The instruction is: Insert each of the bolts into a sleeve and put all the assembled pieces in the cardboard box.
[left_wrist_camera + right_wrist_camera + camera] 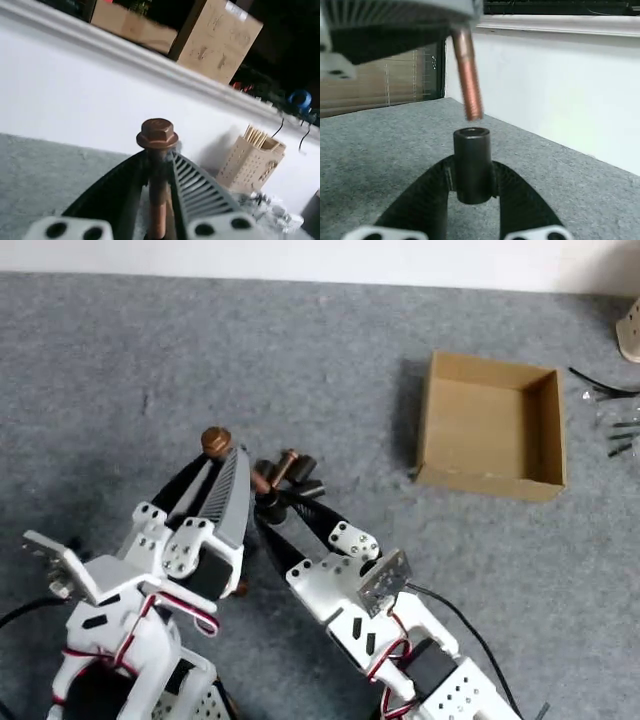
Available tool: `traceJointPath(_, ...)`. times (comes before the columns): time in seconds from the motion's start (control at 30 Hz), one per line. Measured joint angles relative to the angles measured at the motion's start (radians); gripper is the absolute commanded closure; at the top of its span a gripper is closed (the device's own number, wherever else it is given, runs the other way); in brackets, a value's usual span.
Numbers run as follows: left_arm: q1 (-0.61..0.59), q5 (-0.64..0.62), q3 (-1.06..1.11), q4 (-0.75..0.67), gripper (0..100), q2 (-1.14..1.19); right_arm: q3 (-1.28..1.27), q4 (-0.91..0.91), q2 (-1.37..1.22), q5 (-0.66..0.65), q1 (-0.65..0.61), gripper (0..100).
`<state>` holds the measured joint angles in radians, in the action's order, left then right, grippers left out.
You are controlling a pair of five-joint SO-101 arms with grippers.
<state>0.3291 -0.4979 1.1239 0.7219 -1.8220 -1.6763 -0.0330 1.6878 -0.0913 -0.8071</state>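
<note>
- My left gripper has its jaws clamped narrow on the shank of a copper bolt. The hex head sticks up just past the jaw tips.
- My right gripper has its jaws closed on a black sleeve. The sleeve stands upright with its open mouth facing up.
- In the right wrist view the bolt's shank hangs slightly tilted, with its tip just above the sleeve's mouth. I see a thin gap between them, so the bolt is not in.
- The cardboard box sits open-topped on the grey surface. Seen from the high view, both grippers meet well apart from it, off its left wall.
- Between the box and the held pair, but much nearer the grippers, another bolt and some dark sleeves lie in a huddle on the surface.
- On the far side of the box from the arms I see thin dark cables, and a beige perforated holder with wooden sticks in it.
</note>
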Motion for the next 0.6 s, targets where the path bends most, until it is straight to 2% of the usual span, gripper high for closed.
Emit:
traceJointPath(0.5,0.008,0.005,0.061,0.034,99,-0.008,0.0,-0.002,0.0,-0.003,0.0,99.5)
traceJointPath(0.6,0.008,0.005,0.08,0.078,99,-0.008,0.0,-0.002,0.0,-0.003,0.0,99.5)
